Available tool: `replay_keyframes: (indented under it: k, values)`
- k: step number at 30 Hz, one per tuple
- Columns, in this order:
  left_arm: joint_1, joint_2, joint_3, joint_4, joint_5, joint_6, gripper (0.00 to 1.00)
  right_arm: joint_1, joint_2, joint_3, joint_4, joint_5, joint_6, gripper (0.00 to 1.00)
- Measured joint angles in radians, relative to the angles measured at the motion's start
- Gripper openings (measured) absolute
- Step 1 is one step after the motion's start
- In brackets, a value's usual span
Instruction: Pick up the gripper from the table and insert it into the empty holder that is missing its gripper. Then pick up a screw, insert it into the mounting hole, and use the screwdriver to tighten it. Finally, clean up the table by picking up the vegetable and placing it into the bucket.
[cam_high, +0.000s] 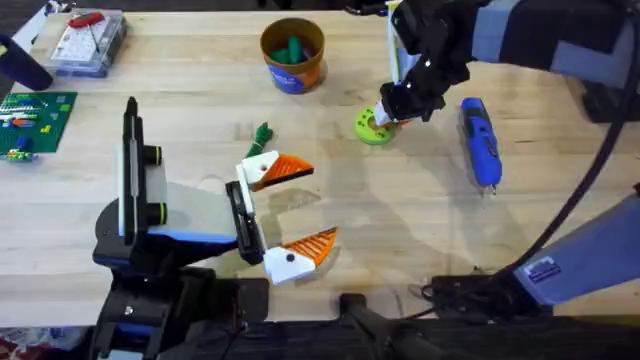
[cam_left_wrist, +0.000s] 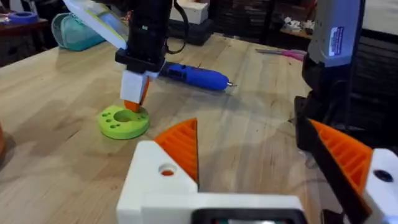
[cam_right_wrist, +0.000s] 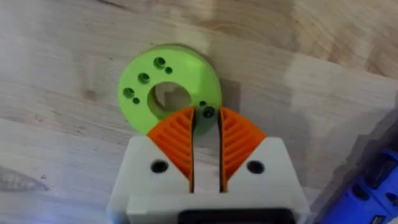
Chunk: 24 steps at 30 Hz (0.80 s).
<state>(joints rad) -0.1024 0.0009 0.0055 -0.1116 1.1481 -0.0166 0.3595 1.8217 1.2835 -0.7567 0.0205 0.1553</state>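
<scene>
On the pale wooden table (cam_high: 330, 215), the biggest thing is the left arm, which lies low at the near left side. Its left gripper (cam_high: 288, 212), white with orange ribbed pads, is spread wide open and has hold of nothing; one finger (cam_high: 275, 168) points toward the middle of the table and the other finger (cam_high: 300, 252) lies nearer to the base.

Across the table, the right arm reaches down from the far right. Its right gripper (cam_right_wrist: 205, 127) stands directly over the lime-green round disc with holes (cam_right_wrist: 169, 87). The two orange pads (cam_right_wrist: 177, 137) are almost together, with only a thin slit between them, and a small dark screw head (cam_right_wrist: 208, 112) sits at their tips, on the rim of the disc. I cannot tell whether the pads really pinch it.

Just right of this gripper, the blue pen-shaped electric screwdriver (cam_high: 479, 140) lies flat on the wood, apart from the disc.

At the far middle stands the small round orange bucket (cam_high: 293, 55) with a blue label band, and something green is inside it.

Between the bucket and the left gripper, near the farther finger, lies the small dark-green leafy vegetable (cam_high: 262, 133) on the table.
</scene>
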Motion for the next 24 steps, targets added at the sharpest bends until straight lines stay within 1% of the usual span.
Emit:
replay_keyframes:
  k: [3,10,24]
  values:
    - [0.000,0.000,0.000,0.000,0.000,0.000,0.992,0.000,0.000,0.000,-0.001,0.000,-0.007,0.187]
    - [0.000,0.000,0.000,0.000,0.000,0.000,0.992,0.000,0.000,0.001,-0.002,0.001,-0.013,0.205]
    - [0.000,0.000,0.000,0.000,0.000,0.000,0.992,0.000,0.000,0.012,-0.003,0.005,-0.037,0.207]
